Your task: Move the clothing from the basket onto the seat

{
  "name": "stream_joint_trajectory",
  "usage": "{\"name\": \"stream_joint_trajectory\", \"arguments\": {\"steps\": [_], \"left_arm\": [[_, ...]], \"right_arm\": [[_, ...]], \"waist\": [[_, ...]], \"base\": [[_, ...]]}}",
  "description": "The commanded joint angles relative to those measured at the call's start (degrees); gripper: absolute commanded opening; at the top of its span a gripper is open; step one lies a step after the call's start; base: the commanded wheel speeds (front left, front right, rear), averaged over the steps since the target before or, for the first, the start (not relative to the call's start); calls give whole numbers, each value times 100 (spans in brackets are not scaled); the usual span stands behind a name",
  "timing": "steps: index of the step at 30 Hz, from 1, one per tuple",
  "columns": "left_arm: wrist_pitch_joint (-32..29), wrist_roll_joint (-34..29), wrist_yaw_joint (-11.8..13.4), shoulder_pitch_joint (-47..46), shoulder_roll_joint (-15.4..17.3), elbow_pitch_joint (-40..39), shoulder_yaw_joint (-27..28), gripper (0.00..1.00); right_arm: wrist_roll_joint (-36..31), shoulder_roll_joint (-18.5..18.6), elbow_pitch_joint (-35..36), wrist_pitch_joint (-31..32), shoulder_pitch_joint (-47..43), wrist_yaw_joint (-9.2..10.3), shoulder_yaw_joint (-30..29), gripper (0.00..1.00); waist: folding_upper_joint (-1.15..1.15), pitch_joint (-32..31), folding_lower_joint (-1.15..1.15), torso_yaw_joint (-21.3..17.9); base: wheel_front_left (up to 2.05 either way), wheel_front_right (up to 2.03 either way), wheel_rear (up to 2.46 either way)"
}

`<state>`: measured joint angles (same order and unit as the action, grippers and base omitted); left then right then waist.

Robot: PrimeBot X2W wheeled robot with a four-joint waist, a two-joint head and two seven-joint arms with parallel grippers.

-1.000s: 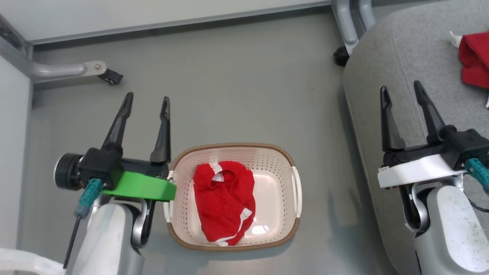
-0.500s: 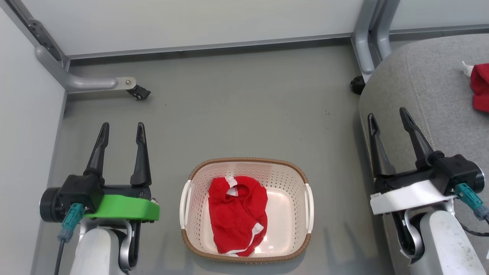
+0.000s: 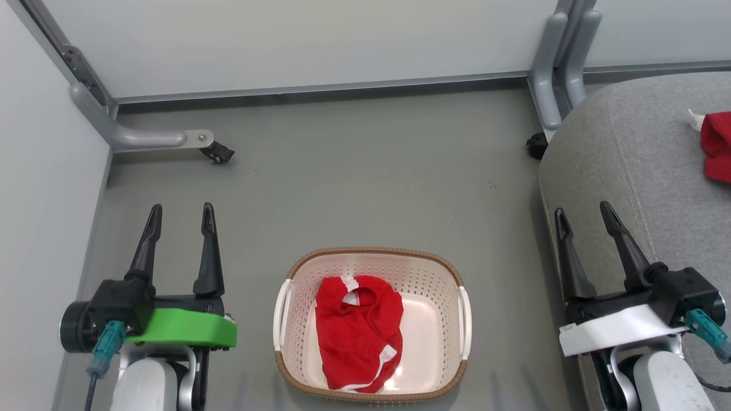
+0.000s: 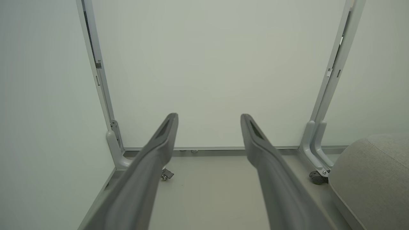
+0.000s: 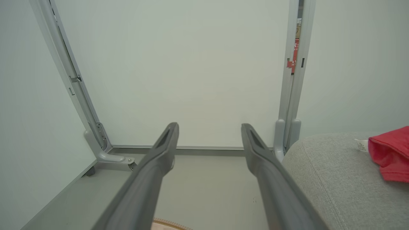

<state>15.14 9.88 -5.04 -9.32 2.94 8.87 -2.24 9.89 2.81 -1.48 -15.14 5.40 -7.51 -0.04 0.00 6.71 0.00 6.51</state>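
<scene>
**Head view: open jaws, nothing held**

The grey floor point(image 3: 371, 171) takes most of the picture, and pale partition panels point(image 3: 314, 40) close it from 9 to 1 o'clock. The grey fabric seat point(image 3: 645, 171) fills the side from 2 to 5 o'clock, and a stitched seam runs down it.

The cream perforated basket point(image 3: 371, 251) with a brown rim stands on the floor at 6 o'clock, between the two arms and apart from both. Inside it lies a crumpled red garment point(image 3: 357, 331) with white trim. It lies across the middle of the basket bottom, slightly toward 9 o'clock, and a strip along the 3 o'clock side is bare. A second red garment point(image 3: 718, 145) lies on the seat at 2 o'clock and is cut by the picture edge.

The left gripper point(image 3: 181, 208) is at 8 o'clock, over the floor beside the basket. Its two dark fingers point to 12 o'clock and are spread wide, with nothing between them. The right gripper point(image 3: 583, 208) is at 4 o'clock, at the edge of the seat. Its fingers are also spread wide and empty.

A black caster point(image 3: 220, 153) sits at 10 o'clock under a grey frame leg.

In the right wrist view, a small white label point(image 5: 362, 145) sticks out of the garment on the seat, at 3 o'clock.
</scene>
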Motion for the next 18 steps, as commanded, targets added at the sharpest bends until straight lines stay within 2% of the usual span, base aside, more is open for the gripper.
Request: {"name": "stream_joint_trajectory", "arguments": {"steps": [1, 18], "left_arm": [[1, 8, 20, 105, -6, -11, -8, 100], [1, 53, 67, 113, -5, 18, -62, 100]], "right_arm": [[34, 16, 19, -1, -84, 4, -21, 100], [86, 16, -167, -1, -20, 4, 4, 100]], "waist": [[0, -17, 0, -5], [0, -22, 0, -85]], "base": [[0, 0, 0], [0, 0, 0]]}}
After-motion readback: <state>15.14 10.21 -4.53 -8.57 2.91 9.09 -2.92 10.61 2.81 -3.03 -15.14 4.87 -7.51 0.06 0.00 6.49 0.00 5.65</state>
